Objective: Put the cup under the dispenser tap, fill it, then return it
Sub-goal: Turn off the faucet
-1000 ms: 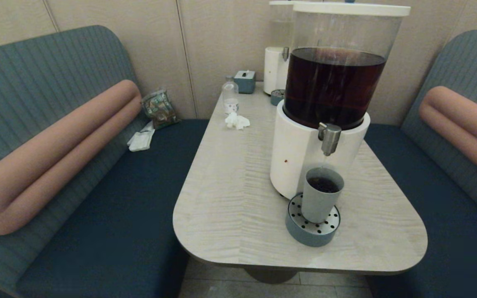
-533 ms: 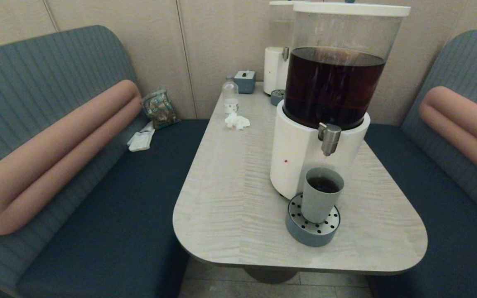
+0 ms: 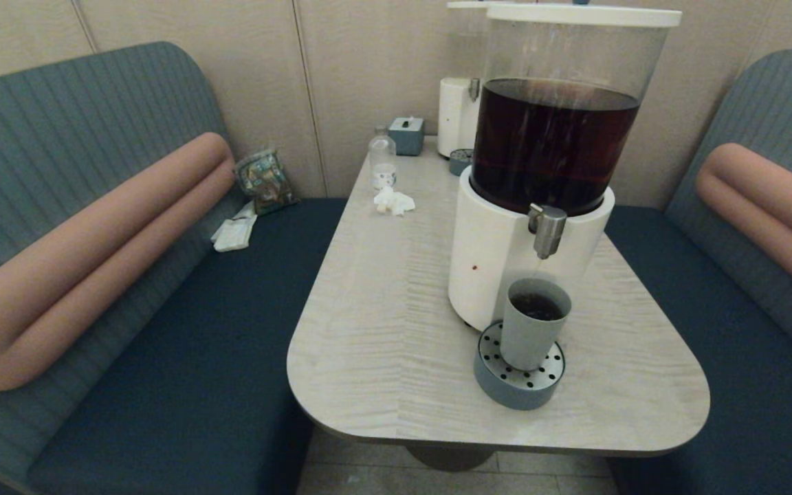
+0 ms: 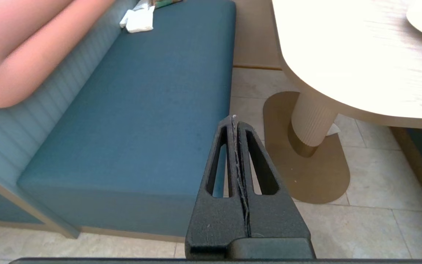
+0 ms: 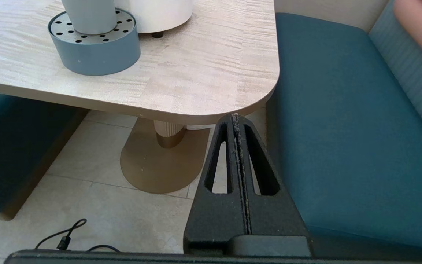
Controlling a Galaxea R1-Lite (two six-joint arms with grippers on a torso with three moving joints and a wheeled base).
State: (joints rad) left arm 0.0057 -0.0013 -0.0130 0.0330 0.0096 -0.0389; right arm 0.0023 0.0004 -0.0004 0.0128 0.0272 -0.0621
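Nothing shifted against the earlier head frames: cup (image 3: 533,323) in the same spot on the drip tray (image 3: 518,378), same dark liquid level as far as can be told, both arms out of the head view as before.

Standing upright, long axis vertical, open mouth up and wider than the base, directly below the dispenser tap (image 3: 547,229), apart from it. Tap pointing straight down from the white base of the dispenser (image 3: 506,261), under the tank of dark-brown liquid. Cannot tell whether a stream is running between tap and cup.

Plain matte grey-green, tapered, no handle; dark liquid visible inside, well below the rim. Base resting on the perforated metal top of the round blue-grey tray, which touches the front of the dispenser base.

Left gripper (image 4: 236,121) parked low, below table (image 4: 343,55) height, over the floor just beside the blue bench seat (image 4: 141,110); fingers pressed flat together, clenched on nothing. Cup not in its view.

Right gripper (image 5: 235,119) likewise low, beyond the table's near rounded corner (image 5: 211,80), between pedestal and the other bench seat (image 5: 343,128); fingers shut tight, empty. Cup (image 5: 88,16) and tray (image 5: 95,51) well apart from it, up on the tabletop, ahead of the fingertips and off to one side.
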